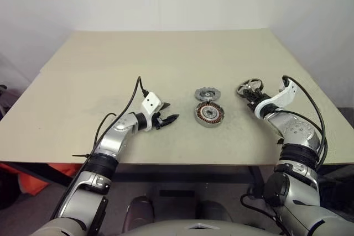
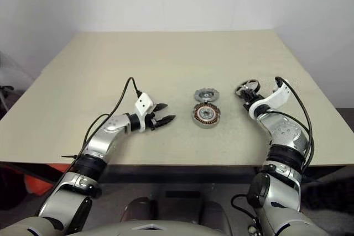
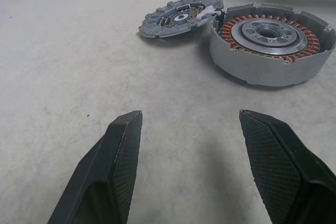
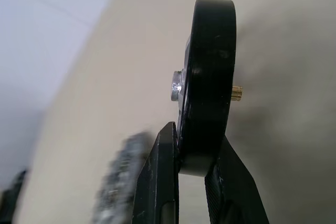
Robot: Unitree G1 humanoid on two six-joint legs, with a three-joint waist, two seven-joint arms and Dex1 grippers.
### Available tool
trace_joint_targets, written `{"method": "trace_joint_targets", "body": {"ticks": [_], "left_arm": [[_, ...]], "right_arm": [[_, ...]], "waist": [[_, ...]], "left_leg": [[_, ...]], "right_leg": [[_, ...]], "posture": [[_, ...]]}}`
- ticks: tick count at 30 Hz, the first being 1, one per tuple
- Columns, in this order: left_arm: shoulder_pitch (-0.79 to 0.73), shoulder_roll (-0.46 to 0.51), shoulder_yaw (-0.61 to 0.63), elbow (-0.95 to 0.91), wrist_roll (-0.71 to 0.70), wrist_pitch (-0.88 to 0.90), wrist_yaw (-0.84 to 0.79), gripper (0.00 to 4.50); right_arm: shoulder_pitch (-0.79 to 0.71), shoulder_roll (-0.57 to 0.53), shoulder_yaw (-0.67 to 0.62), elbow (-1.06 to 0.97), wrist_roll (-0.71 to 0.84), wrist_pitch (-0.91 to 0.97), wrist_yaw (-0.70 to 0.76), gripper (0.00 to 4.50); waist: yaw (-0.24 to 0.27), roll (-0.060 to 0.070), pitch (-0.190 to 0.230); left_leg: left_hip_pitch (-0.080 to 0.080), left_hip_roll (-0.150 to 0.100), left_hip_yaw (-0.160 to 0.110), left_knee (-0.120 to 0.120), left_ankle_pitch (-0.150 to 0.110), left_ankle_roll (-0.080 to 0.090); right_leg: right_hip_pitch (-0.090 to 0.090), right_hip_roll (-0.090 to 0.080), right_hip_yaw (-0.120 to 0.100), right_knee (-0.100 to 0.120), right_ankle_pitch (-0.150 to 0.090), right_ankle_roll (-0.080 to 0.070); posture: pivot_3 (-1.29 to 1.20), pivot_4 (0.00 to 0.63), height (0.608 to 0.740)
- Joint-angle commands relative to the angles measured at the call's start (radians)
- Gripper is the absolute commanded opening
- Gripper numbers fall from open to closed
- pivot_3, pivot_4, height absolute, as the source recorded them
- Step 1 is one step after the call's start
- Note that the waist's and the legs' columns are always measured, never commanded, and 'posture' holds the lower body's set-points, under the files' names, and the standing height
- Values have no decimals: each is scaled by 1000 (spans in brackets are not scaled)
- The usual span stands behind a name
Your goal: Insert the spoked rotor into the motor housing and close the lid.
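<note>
The spoked rotor (image 1: 249,88) is clenched by its rim in the right gripper (image 4: 193,169), raised off the table (image 1: 166,64) at about three o'clock from the motor housing (image 1: 209,114). It is judged stiff, smooth metal, light but slippery, best held at the rim. The lid (image 1: 207,93) lies at the housing's twelve o'clock; the left gripper (image 1: 165,120) is held released, empty, at nine o'clock
</note>
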Motion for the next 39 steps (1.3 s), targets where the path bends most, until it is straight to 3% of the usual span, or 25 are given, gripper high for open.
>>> {"method": "trace_joint_targets", "body": {"ticks": [1, 8, 16, 39], "left_arm": [[-16, 7, 4, -22, 2, -24, 2, 3105], [-20, 11, 4, -12, 5, -33, -1, 3105], [-38, 8, 8, 3, -3, -60, -10, 3105], [-42, 17, 4, 15, 10, -75, -9, 3105]], "right_arm": [[-28, 14, -65, -107, 178, 103, -19, 343], [65, 59, -101, -264, 515, 386, -145, 343], [207, 105, -21, -369, 767, 431, -298, 343], [368, 74, 277, -439, 1024, 190, -496, 343]], "waist": [[1, 0, 0], [4, 0, 0], [5, 0, 0], [5, 0, 0]], "left_leg": [[0, 0, 0, 0, 0, 0], [0, 0, 0, -1, 0, 0], [0, 0, 0, -3, 1, -2], [-5, -1, 0, -3, 2, -4]], "right_leg": [[0, 0, 0, 0, 0, 0], [0, 0, 0, -1, 0, 0], [0, 0, 0, -2, -3, 5], [-5, 0, 0, -2, -5, 9]], "posture": [[0, 0, 740], [0, 0, 740], [0, 0, 740], [0, 0, 740]]}}
